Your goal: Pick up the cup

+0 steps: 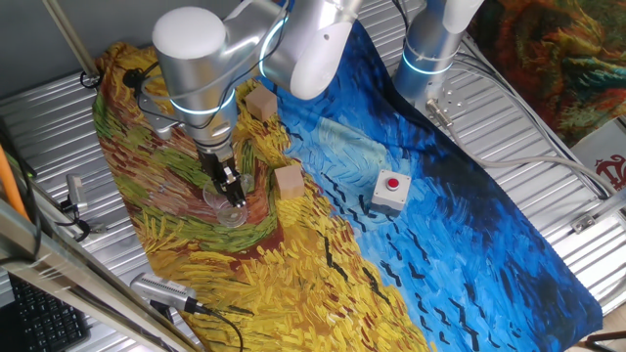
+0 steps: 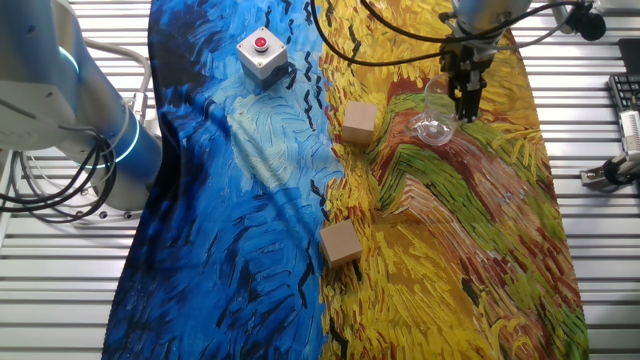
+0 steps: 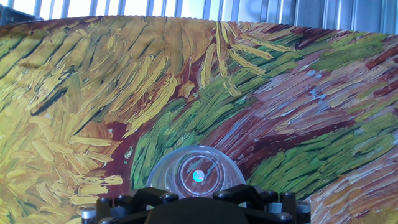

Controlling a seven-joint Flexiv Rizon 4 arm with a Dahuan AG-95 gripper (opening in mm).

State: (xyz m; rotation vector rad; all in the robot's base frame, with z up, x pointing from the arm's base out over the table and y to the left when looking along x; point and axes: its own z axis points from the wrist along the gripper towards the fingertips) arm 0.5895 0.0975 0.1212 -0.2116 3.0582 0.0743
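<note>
The clear cup (image 1: 229, 206) is on the yellow-brown part of the painted cloth, upright below my fingertips. It also shows in the other fixed view (image 2: 432, 122), just left of the fingers. My gripper (image 1: 229, 186) comes down from above with its fingers spread apart above the cup, and it shows from the other side too (image 2: 466, 106). In the hand view the cup (image 3: 198, 173) is a round clear disc right against the dark gripper housing at the bottom edge. The fingertips are hidden there.
Two tan wooden cubes (image 1: 261, 103) (image 1: 289, 181) lie right of the cup; they also show in the other fixed view (image 2: 359, 122) (image 2: 340, 242). A grey box with a red button (image 1: 391, 189) sits on the blue area. A handled tool (image 1: 161, 290) lies on the slatted metal table at the front.
</note>
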